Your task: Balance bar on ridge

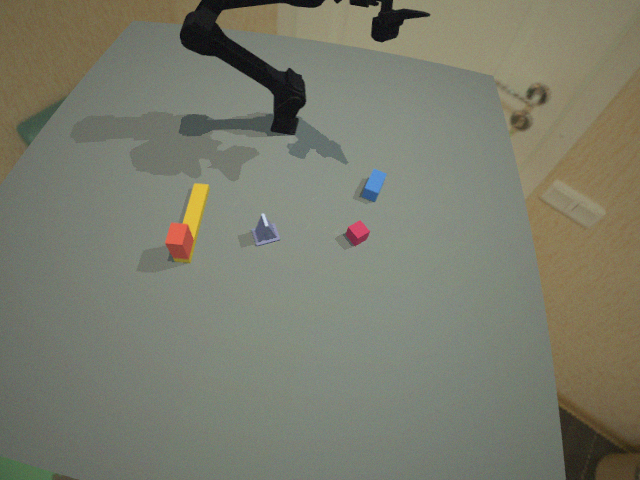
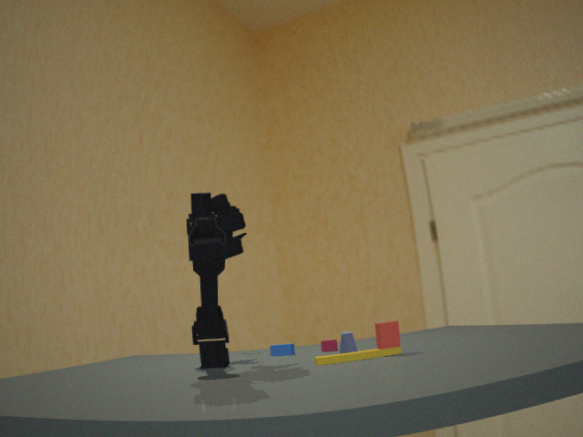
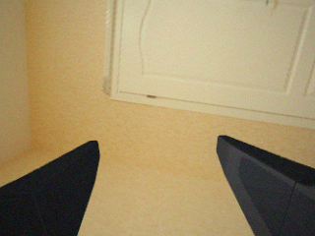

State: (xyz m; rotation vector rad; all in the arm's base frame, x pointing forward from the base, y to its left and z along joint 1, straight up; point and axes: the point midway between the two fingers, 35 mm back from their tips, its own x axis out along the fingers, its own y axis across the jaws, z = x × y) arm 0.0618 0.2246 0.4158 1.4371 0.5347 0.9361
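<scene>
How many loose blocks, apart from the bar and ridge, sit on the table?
2: a blue block beyond a magenta cube, both right of the ridge. The orange block sits on the yellow bar.
</scene>
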